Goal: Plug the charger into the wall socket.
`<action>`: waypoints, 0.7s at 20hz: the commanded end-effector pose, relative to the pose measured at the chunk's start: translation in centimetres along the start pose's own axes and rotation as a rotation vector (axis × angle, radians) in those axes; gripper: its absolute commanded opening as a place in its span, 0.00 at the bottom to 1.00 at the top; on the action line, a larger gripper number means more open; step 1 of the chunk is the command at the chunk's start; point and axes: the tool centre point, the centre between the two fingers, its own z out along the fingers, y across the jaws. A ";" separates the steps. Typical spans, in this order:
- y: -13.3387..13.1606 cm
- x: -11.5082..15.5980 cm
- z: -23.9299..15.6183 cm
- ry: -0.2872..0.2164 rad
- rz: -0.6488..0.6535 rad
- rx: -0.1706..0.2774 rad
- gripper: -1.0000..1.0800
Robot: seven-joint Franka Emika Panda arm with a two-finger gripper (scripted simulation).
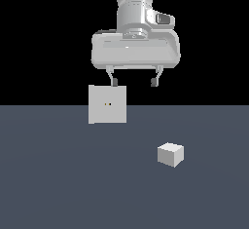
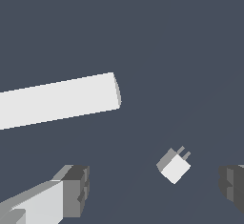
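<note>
The charger (image 1: 170, 154) is a small white cube lying on the grey floor toward the exterior view's right; in the wrist view the charger (image 2: 174, 166) shows two short prongs on one side. The wall socket (image 1: 107, 104) is an upright white square panel with two tiny dark holes, standing further back; the wrist view sees the wall socket (image 2: 57, 101) edge-on as a long white bar. My gripper (image 1: 134, 82) hangs high above the floor, open and empty, above and behind the charger. Both fingertips show beside the charger in the wrist view.
A flat dark grey floor (image 1: 58, 184) spreads under everything, with a black background behind it. Nothing else stands on it.
</note>
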 end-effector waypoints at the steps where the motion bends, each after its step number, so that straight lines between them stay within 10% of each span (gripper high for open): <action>1: 0.0 0.0 0.0 0.000 0.000 0.000 0.96; 14: 1.3 -0.9 1.3 0.048 0.115 -0.013 0.96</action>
